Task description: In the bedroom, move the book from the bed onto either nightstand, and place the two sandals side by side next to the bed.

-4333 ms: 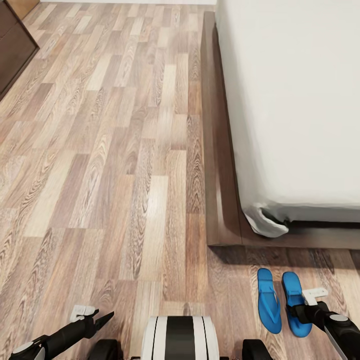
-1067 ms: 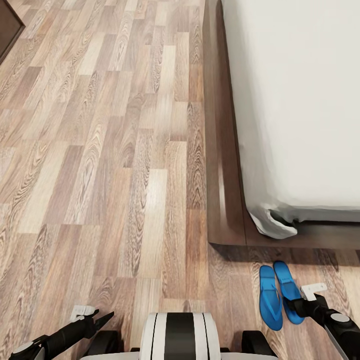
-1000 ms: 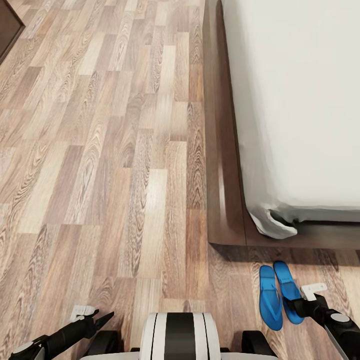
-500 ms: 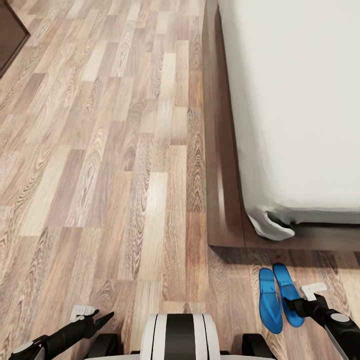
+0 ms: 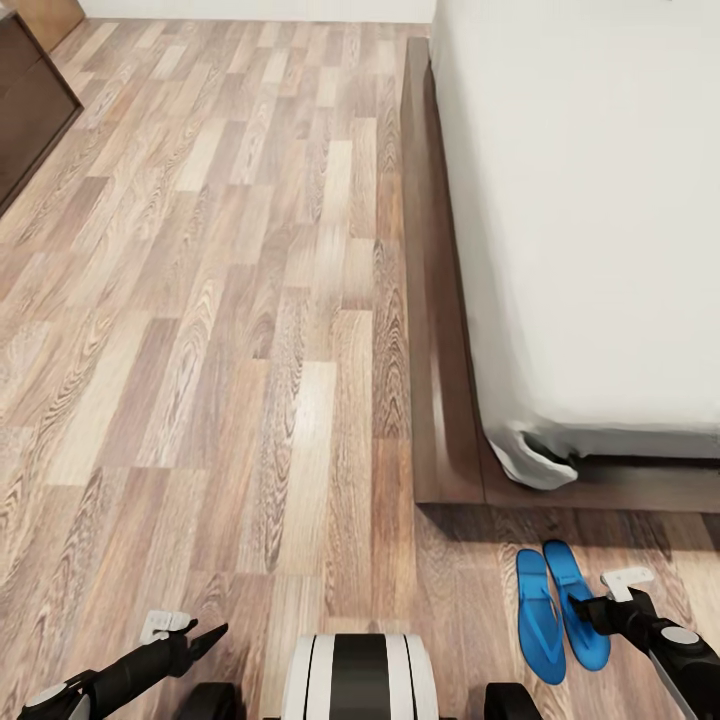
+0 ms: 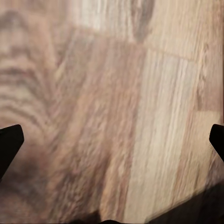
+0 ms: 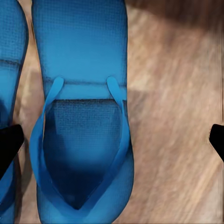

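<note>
Two bright blue sandals lie close side by side on the wood floor just off the bed's foot corner, the left sandal (image 5: 540, 617) and the right sandal (image 5: 579, 605). In the right wrist view the right sandal (image 7: 82, 140) lies close below, and the other sandal (image 7: 8, 70) shows at the edge. My right gripper (image 5: 588, 610) (image 7: 112, 142) hangs open over the right sandal, holding nothing. My left gripper (image 5: 212, 634) (image 6: 112, 142) is open over bare floor. The bed (image 5: 440, 400) has a dark frame and a pale mattress. The book and nightstand are out of view.
A dark wooden cabinet (image 5: 30, 110) stands at the far left. Light wood-plank floor (image 5: 250, 350) stretches wide between it and the bed frame. A white wall runs along the far end. My base (image 5: 358, 675) sits at the lower middle.
The right sandal has closed up against the left one since the earliest frame. Over the last second the head view shifted to take in more of the far floor; both arms kept their pose.
</note>
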Motion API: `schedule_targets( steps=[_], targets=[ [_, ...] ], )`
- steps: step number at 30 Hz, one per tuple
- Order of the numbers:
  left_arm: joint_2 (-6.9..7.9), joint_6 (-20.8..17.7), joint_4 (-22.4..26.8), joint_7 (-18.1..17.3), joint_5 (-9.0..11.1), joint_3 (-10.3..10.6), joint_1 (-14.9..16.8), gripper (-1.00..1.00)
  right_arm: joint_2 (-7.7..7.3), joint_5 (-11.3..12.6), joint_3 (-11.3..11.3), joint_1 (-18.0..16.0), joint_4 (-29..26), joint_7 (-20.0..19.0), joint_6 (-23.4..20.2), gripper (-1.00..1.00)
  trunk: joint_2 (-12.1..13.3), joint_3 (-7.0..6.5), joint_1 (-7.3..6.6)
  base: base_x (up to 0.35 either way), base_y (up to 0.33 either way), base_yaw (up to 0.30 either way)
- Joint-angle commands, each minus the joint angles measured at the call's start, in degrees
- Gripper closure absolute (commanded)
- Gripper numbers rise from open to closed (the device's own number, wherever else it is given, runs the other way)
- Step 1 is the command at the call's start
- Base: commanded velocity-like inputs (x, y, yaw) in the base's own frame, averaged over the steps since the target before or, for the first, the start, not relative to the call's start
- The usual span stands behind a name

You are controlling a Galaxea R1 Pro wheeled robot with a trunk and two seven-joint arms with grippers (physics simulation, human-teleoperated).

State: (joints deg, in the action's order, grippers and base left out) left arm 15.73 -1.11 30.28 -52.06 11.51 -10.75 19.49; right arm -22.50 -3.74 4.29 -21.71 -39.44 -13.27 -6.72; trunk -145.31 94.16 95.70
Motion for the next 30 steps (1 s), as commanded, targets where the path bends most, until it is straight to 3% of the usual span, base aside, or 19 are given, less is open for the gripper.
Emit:
schedule_targets(
  steps=[1,24,30],
  targets=[
    [0.00,-0.1,0.0,-0.2,0.2,-0.1,0.0,-1.00,0.03,-0.4,0.3,0.0,-0.1,-0.4,-0.3,-1.00,0.0,-0.20,-0.03,0.000,0.000,0.000],
    [0.00,-0.1,0.0,-0.3,0.2,-0.1,0.0,-1.00,0.03,-0.4,0.3,0.0,-0.1,-0.4,-0.4,-1.00,0.3,-5.30,-0.62,0.000,0.000,0.000],
    [0.00,-0.1,0.0,-0.3,0.2,-0.1,0.0,-1.00,0.06,-0.4,0.3,0.0,0.0,-0.4,-0.6,-1.00,0.3,-5.30,-0.62,0.000,0.000,0.000]
  ],
)
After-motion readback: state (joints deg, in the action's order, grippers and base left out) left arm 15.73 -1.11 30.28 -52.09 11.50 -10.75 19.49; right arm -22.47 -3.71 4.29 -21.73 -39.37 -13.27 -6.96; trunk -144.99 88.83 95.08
